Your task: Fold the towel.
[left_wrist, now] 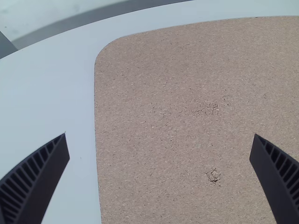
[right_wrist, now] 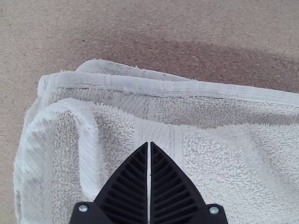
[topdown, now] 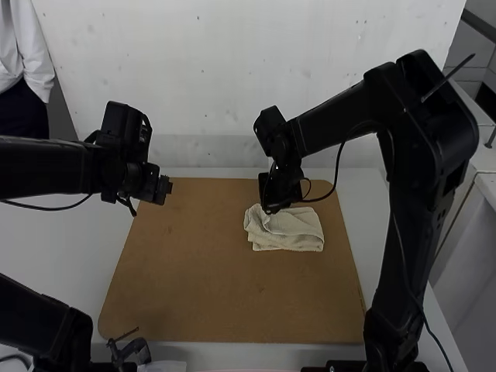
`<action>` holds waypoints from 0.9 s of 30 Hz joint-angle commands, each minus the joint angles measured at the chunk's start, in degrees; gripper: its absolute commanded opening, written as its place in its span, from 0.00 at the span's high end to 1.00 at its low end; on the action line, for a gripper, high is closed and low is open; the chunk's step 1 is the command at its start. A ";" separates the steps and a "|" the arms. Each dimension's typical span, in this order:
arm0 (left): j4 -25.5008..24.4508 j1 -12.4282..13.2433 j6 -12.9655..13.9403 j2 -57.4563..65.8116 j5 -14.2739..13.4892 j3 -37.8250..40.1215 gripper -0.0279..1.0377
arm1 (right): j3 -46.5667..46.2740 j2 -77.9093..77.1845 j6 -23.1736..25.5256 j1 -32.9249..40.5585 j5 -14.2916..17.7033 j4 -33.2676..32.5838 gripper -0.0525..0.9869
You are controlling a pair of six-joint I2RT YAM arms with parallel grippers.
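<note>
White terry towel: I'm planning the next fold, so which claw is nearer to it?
Right. The right claw is over the towel; the left claw is away to its left, near the far left corner of the brown board.

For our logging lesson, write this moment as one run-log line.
towel: folded, on board | right pincer: shut, over towel | left pincer: open

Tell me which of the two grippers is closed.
The right gripper, over the folded off-white towel: its black ribbed fingers meet, while the left gripper is wide open above the brown board.
</note>
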 commanded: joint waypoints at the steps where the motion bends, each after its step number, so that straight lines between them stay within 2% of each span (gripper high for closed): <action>1: 0.47 0.39 0.89 -1.55 0.51 -0.59 0.04 | 1.32 0.58 -0.16 1.54 0.81 0.68 0.93; 12: 0.55 0.39 0.89 -2.25 0.51 -0.76 0.04 | 2.02 2.25 2.65 7.16 1.08 2.79 0.93; 20: 1.08 0.48 0.89 -2.16 0.51 -1.38 0.04 | 2.72 3.83 3.44 11.38 0.11 3.23 0.93; 27: 1.70 0.48 0.80 -1.55 0.77 -1.64 0.04 | 2.72 3.92 3.88 12.00 -0.15 3.41 0.93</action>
